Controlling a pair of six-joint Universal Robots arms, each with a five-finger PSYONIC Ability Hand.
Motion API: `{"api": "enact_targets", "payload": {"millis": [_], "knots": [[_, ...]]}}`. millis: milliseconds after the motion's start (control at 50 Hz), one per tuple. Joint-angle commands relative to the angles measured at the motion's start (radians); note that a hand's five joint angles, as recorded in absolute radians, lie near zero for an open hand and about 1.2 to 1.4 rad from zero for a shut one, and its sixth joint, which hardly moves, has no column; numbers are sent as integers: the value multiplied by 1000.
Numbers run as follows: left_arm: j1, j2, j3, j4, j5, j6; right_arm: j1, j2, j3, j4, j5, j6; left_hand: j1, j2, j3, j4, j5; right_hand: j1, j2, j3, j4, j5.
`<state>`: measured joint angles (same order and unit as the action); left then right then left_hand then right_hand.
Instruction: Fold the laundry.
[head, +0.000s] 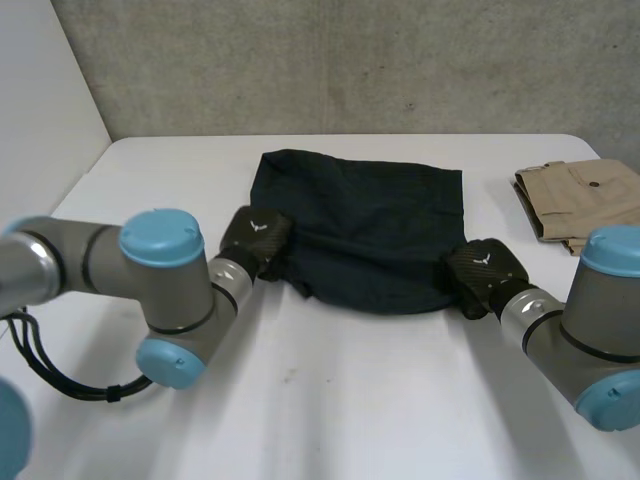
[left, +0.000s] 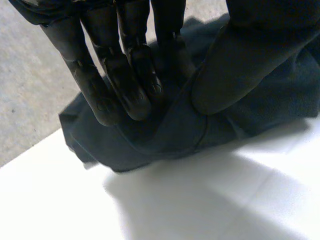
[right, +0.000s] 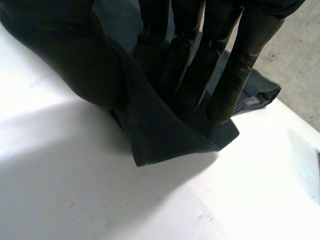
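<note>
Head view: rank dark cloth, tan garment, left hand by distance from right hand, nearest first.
1. dark cloth: pinched by the right hand at its near right corner.
2. tan garment: folded, farther back and to the right.
3. left hand: at the cloth's opposite near corner.

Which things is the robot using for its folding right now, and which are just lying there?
In the job: dark cloth; left hand and right hand, each pinching a near corner.
Just lying about: folded tan clothes, untouched, on the table.
</note>
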<state>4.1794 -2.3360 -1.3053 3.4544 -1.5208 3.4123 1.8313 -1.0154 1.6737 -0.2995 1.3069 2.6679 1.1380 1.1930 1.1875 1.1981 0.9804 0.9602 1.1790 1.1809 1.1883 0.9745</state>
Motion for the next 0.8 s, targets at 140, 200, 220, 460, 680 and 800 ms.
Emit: {"api": "enact_targets", "payload": {"millis": [140,200,220,460,680,800], "knots": [[7,413,-173,-265,11,137,11,-193,23,88,-1,-66,258,203,209,198,241,436,217,215,208,247],[2,477,-213,-322,13,182,9,-255,21,216,-1,-147,258,203,209,198,241,436,217,215,208,247],[2,510,-247,-360,13,223,6,-268,20,255,-1,-169,258,203,209,198,241,436,217,215,208,247],[-5,610,-465,-530,7,522,-3,-356,27,680,-3,-373,247,192,197,187,230,436,217,215,208,247],[-38,800,-519,-799,16,535,-36,-572,83,1003,-26,-526,258,203,209,198,241,436,217,215,208,247],[-39,820,-506,-775,16,539,-99,-621,95,1051,-113,-594,258,203,209,198,241,436,217,215,208,247]]}}
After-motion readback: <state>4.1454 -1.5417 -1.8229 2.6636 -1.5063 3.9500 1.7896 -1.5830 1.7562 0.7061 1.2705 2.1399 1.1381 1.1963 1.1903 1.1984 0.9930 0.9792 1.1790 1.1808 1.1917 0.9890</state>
